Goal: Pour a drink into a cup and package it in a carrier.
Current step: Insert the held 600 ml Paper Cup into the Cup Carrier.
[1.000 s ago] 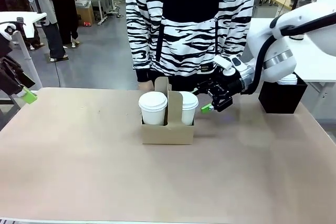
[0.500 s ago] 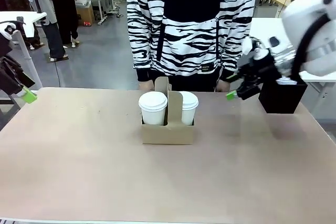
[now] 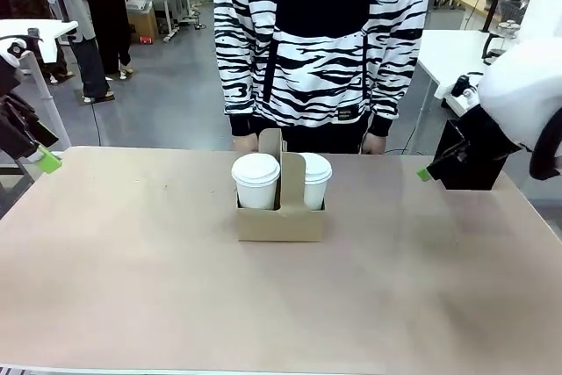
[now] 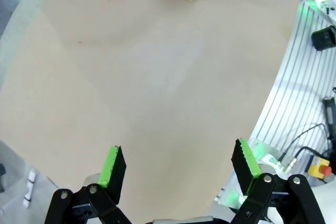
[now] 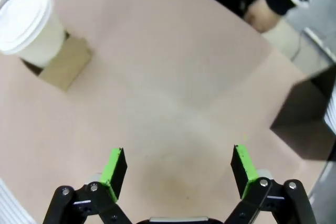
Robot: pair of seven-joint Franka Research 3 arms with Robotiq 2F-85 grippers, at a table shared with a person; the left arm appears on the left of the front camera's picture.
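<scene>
Front view showed the carrier (image 3: pixel 280 208) mid-surface holding two lidded cups (image 3: pixel 255 181), both end effectors wide and empty, well apart from it; it looked light, soft cardboard, probably best taken by its central handle (image 3: pixel 270 151).

Two cups (image 3: pixel 279 180) sit in the carrier (image 3: pixel 280 220) mid-table (image 3: pixel 132 287), before the person (image 3: pixel 320 41).

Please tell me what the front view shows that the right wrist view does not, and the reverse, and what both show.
The front view alone gives the carrier's tall handle, both lidded cups side by side and the front of the person's striped top. The right wrist view alone gives the right gripper from behind, jaws wide open with nothing between them. Both share the carrier, the black box and the table.
</scene>
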